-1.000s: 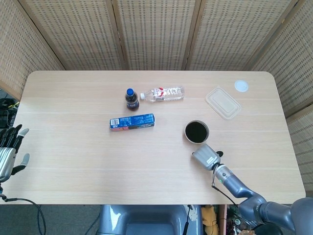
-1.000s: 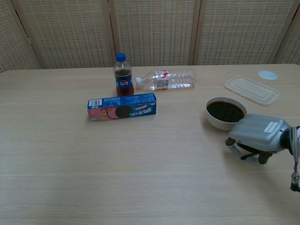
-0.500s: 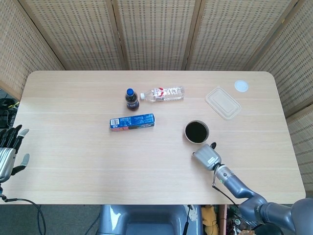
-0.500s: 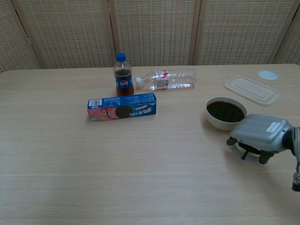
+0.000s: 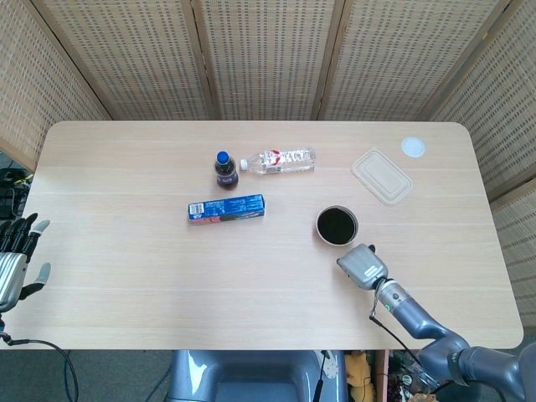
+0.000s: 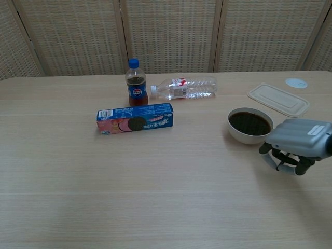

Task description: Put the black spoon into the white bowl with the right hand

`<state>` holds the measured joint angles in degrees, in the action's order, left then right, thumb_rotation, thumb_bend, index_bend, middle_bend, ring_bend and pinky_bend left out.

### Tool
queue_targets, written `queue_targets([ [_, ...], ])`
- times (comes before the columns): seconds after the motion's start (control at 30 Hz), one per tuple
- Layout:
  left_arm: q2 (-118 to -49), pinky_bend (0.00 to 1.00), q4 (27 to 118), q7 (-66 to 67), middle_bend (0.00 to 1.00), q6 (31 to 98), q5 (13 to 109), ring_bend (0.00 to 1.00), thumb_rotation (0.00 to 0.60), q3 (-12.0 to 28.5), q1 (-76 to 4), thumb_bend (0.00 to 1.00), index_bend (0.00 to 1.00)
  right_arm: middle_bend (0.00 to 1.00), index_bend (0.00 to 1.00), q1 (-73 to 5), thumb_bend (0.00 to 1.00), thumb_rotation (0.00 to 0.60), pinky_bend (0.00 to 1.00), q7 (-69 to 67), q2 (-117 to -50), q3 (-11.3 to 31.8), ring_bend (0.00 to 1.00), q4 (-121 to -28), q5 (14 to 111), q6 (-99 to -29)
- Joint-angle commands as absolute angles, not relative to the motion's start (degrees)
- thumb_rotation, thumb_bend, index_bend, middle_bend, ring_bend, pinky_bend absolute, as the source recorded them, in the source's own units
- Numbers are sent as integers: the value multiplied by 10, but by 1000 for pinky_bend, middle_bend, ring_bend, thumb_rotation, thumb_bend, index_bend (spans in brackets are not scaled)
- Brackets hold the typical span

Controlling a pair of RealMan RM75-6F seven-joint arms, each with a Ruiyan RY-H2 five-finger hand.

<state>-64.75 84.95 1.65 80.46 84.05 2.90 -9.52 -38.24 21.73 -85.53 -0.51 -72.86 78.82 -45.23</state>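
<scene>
Head view, from above: on a pale wooden table, near the right front edge, the right hand, just beside the white bowl on its near side, grey back turned up. In the chest view, the same right hand low over the tabletop, fingers curled down under the palm, close to the bowl's wall but apart from it. Cannot tell whether anything is clamped under those fingers. No clear sight of the black spoon in either view; cannot tell where it lies. Dark inside the bowl, white outside.

Off the table's left edge, in the head view only: the left hand, fingers spread apart, holding nothing.

Further back on the table:
- a small Pepsi bottle, upright, blue cap on;
- just to its right, a clear water bottle lying on its side, cap towards the Pepsi;
- in front of both, a blue Oreo box lying flat, well apart from the bowl;
- behind the bowl to the right, a clear plastic container lid, lying flat;
- beyond that, near the far right corner, a small round white lid.

Behind the table, woven screens.
</scene>
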Motion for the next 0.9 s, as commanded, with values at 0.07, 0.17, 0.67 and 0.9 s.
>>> queue_targets([
  [0.07,-648,0,850,17,0,804,841,0,600,29,-96,460,75,850,623,-385,628,600,1000,197,-823,3,912,-764,783,-451],
  [0.17,-648,0,851,17,0,804,841,0,600,29,-96,461,75,851,627,-387,639,600,1000,177,-797,7,912,-792,778,-446],
  [0.67,-646,0,857,22,0,808,849,0,600,27,-96,460,75,854,651,-434,653,600,1000,-12,-658,69,915,-934,756,-367],
  [0.9,-646,0,857,22,0,808,846,0,600,26,-94,461,75,853,651,-476,656,600,1000,-147,-649,106,915,-937,758,-293],
])
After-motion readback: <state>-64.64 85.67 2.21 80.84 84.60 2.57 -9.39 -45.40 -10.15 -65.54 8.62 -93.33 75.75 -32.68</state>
